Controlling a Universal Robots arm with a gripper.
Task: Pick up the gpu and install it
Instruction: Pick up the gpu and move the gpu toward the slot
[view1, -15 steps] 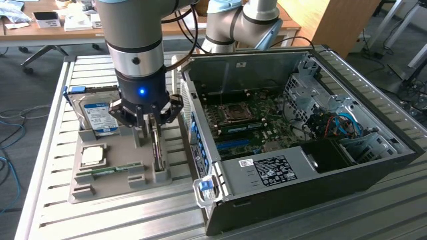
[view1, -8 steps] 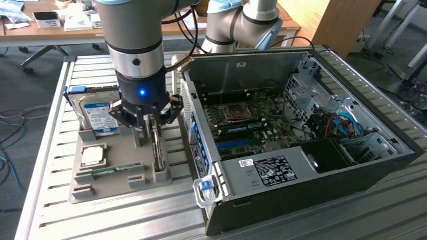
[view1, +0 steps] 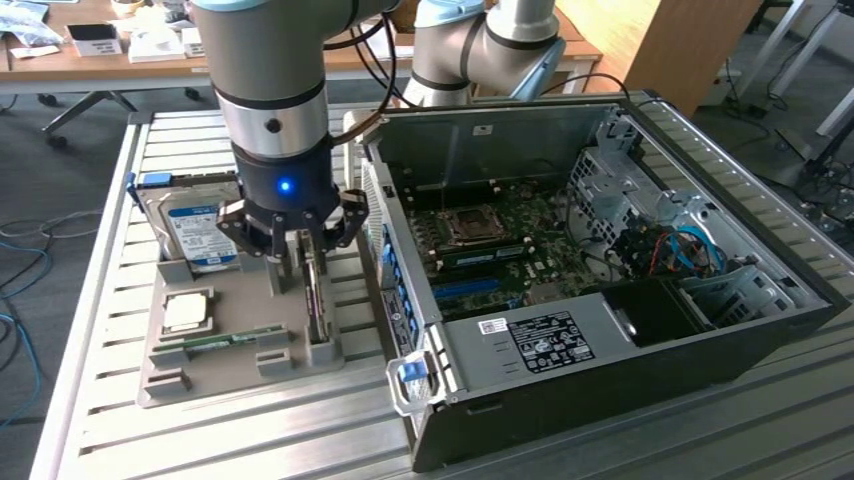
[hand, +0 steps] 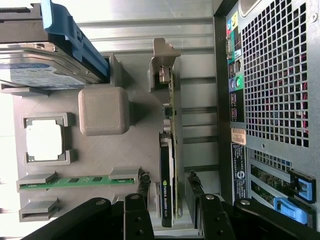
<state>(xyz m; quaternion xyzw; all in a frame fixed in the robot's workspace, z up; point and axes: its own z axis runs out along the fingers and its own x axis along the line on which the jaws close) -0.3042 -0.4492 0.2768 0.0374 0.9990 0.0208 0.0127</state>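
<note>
The gpu (view1: 316, 305) stands on its long edge in a slot of the grey holder tray (view1: 227, 385), just beside the open computer case (view1: 747, 330). In the wrist view the gpu (hand: 169, 125) is a thin green card with a black cooler on one face and a silver bracket at its far end. My gripper (view1: 304, 262) hangs straight over it. Its two black fingers (hand: 142, 192) straddle the card's near end, one on each face, with small gaps showing. The gripper (hand: 169, 192) is open around the card. The motherboard (view1: 494, 240) lies exposed inside the case.
On the tray also sit a hard drive with a blue label (view1: 194, 230), a square processor (view1: 187, 312) and a narrow green memory stick (view1: 220, 340). A grey block (hand: 102, 110) stands near the gpu. The case's perforated rear panel (hand: 270, 75) is close alongside.
</note>
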